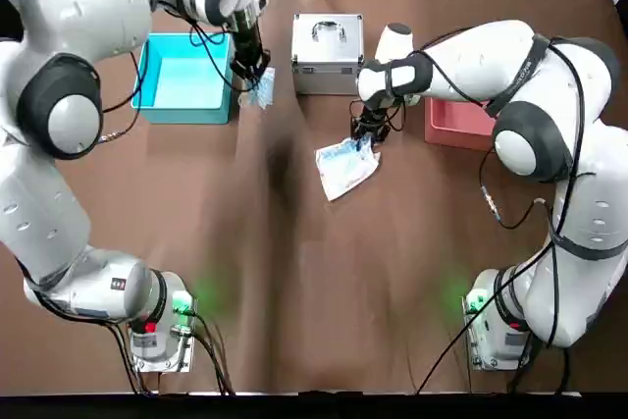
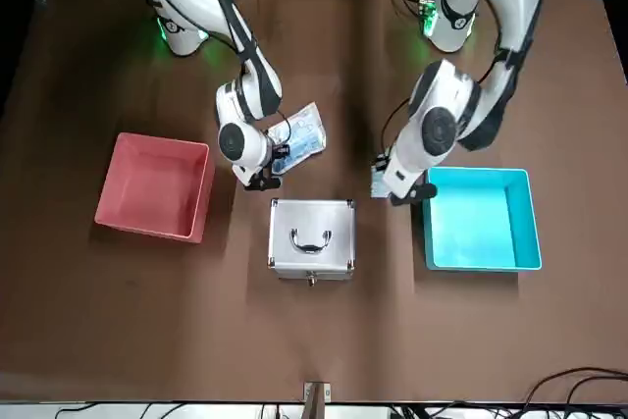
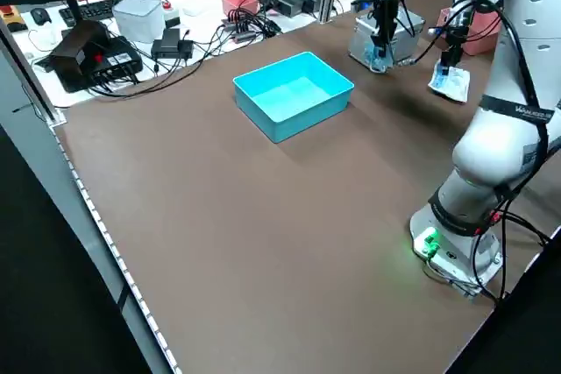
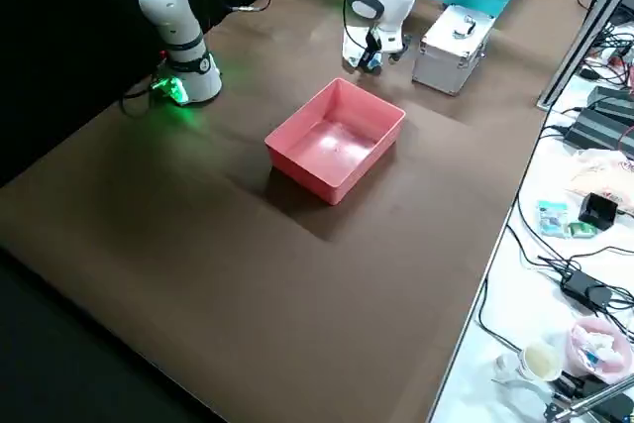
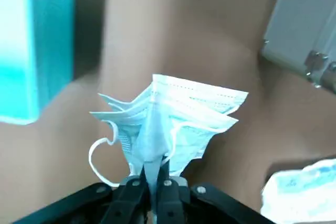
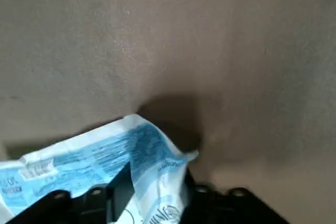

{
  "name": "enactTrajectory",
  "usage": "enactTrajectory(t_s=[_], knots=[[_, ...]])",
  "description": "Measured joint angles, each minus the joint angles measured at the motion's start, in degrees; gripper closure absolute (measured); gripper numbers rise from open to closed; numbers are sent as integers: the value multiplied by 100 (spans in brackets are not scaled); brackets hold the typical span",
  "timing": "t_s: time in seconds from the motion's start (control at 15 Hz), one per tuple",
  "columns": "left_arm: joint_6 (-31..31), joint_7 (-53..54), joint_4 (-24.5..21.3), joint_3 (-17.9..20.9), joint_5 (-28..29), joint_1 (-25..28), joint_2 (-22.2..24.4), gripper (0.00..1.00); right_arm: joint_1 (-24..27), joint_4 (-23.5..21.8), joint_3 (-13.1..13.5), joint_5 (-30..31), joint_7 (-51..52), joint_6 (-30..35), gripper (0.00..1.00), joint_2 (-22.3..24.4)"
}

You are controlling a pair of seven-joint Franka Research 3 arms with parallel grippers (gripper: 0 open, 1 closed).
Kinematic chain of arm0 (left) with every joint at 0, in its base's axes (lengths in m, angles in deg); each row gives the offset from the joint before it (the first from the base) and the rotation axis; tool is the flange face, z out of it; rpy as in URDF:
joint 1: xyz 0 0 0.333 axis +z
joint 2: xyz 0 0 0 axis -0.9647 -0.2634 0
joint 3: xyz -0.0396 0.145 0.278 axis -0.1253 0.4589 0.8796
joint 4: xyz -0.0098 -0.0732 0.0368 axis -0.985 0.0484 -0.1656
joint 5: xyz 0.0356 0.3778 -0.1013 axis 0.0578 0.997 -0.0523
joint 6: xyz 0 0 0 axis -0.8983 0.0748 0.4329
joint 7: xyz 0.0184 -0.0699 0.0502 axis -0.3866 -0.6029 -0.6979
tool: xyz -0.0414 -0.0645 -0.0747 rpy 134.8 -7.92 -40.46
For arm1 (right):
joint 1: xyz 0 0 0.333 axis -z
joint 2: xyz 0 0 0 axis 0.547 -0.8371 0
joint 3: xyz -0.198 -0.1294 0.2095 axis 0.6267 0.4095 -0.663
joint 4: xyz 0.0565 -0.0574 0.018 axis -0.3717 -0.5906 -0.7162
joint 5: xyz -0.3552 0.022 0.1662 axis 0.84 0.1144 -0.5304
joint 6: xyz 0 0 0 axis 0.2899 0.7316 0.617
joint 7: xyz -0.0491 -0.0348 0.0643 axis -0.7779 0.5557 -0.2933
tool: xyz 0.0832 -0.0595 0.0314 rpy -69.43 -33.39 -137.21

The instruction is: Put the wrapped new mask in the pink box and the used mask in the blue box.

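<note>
Wrapped new mask [image 1: 345,166]: between the right gripper's open fingers, robot's side of the silver case [image 1: 328,52]. Used mask [image 5: 168,121]: pinched by the left gripper [image 5: 155,187], between case and blue box [image 1: 184,80].

A broad brown bench [image 2: 118,331] with a smooth surface carries three containers, spaced apart in a loose row toward the side away from the robot. The square cyan-blue plastic bin [image 2: 481,218] with low walls sits upright at the robot's left. The square pink plastic bin [image 4: 332,141], also upright and low-walled, sits at the right. Between them rests the silver metal case [image 2: 312,233], closed, its handle on the upper face. Soft shadows fall beside all three.
</note>
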Motion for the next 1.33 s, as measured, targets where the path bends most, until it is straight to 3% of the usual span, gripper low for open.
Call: enactTrajectory(t_s=[0.27,0.53,0.6,0.93,1.13,1.33], knots=[[-878,225,331,7,158,314,223,95,-8,73,19,0,-596,153,85,12],[-951,954,593,41,470,853,200,95,-2,252,270,9,-672,942,88,-4],[-950,1459,700,53,573,1208,132,95,3,569,645,11,-736,1845,88,-4],[-784,2114,995,64,1030,1753,-370,95,34,1766,1786,18,-960,4265,88,17],[-509,2121,1058,65,1365,1860,-776,95,44,2252,2680,26,-974,4936,88,21],[-424,2329,1079,67,1425,2043,-1085,95,199,2366,3579,32,-962,5269,88,22]])
